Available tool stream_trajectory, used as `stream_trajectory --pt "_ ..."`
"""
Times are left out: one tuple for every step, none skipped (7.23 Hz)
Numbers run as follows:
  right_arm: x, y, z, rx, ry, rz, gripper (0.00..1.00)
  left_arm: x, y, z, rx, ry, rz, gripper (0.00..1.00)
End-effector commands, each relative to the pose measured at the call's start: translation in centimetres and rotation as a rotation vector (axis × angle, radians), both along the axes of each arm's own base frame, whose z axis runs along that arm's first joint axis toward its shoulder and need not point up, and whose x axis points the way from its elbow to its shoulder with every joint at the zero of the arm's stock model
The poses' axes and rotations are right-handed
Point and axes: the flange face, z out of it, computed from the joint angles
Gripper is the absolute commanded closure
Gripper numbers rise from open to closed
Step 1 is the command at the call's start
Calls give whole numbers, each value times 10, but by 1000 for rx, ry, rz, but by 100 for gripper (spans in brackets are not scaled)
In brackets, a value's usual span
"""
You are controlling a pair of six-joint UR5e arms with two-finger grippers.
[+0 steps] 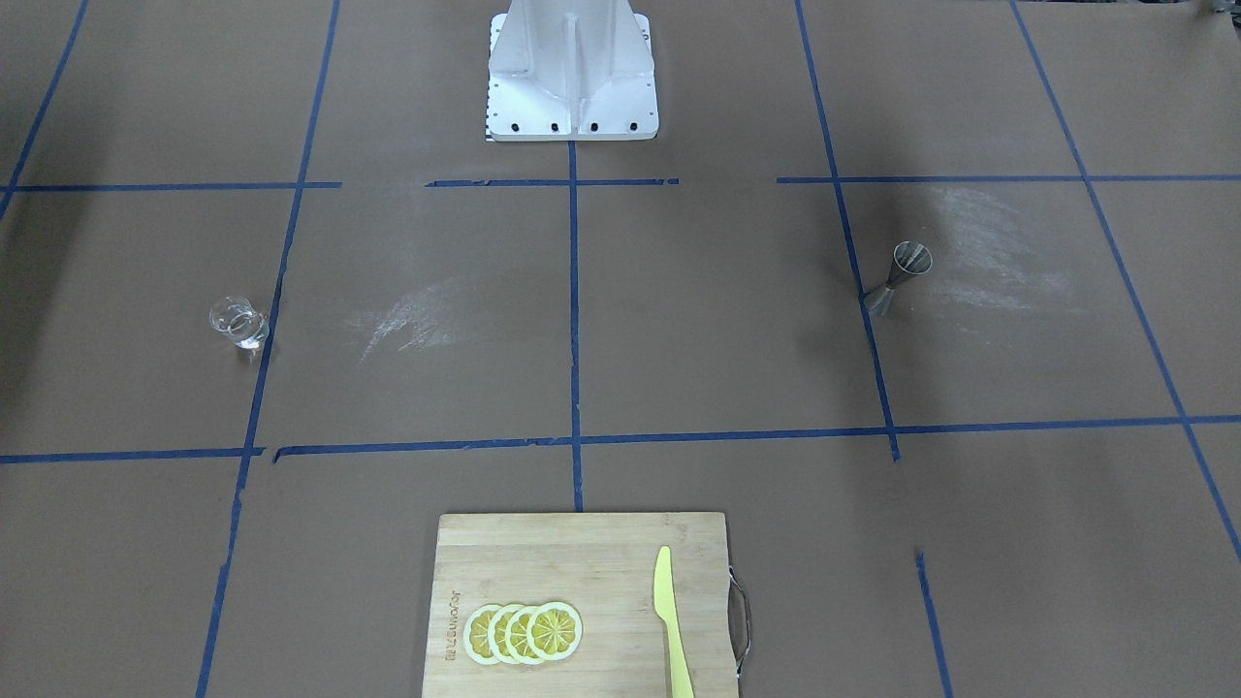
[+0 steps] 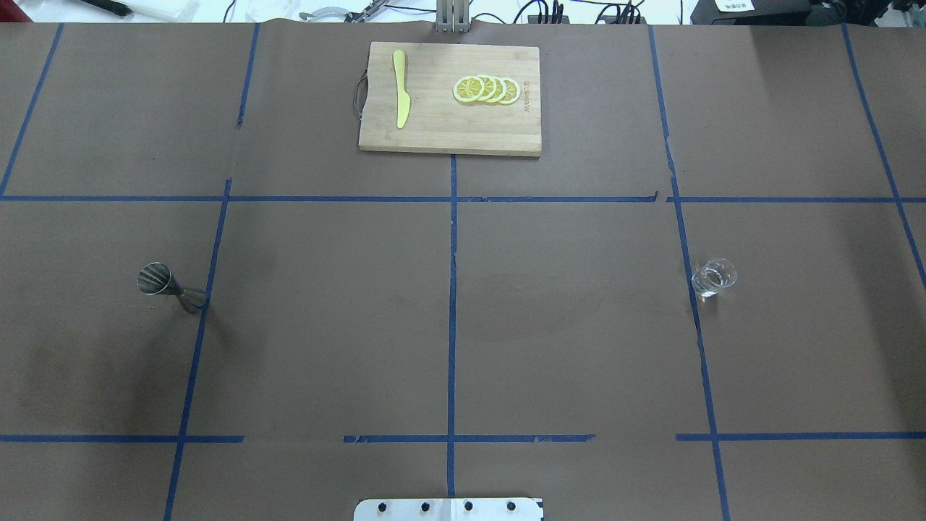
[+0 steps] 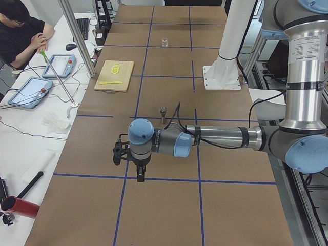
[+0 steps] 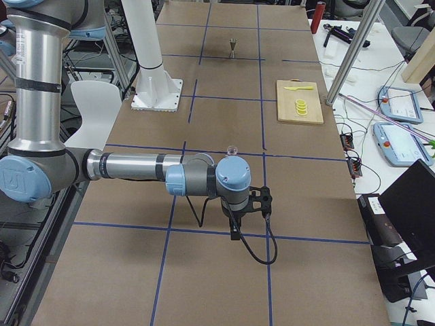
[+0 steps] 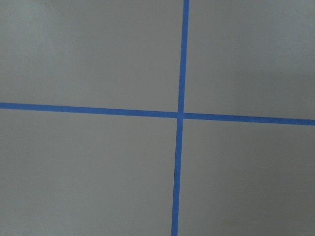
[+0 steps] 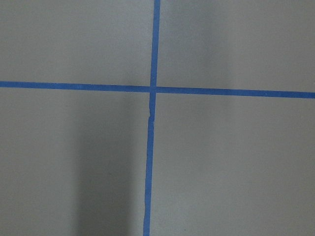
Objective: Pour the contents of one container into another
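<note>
Start of the task, I judge. A small clear round glass cup [image 2: 713, 278] stands on the right of the brown paper-covered table [image 2: 325, 325]; a grey steel hourglass-shaped jigger [image 2: 168, 286] stands well apart on the left. Next, a gripper must reach and grasp the jigger. The left gripper [image 3: 139, 177] and right gripper [image 4: 234, 235] hang over bare table, touching neither; their opening cannot be told.

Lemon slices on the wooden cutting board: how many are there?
4 round yellow lemon slices, overlapping in one row on the rectangular wooden cutting board, apart from the yellow plastic knife; the overlap might hide another.
</note>
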Motion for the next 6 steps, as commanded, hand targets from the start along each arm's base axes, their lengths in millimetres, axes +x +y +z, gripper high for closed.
stream_trajectory --pt "0 0 1 -3 0 -1 0 43 5 -63 9 35 -21 0" --pt "0 -1 0 1 1 -1 0 49 22 -90 10 56 -53 0" --pt "1 -1 0 4 10 -2 0 48 47 -115 27 71 -84 0" --pt "1 -1 1 3 10 -2 0 60 64 -126 56 69 -65 0" --pt "1 -2 0 4 12 -2 0 104 74 -157 43 57 -67 0" --pt "2 -6 -4 13 17 -2 0 150 90 -197 -24 93 -139 0"
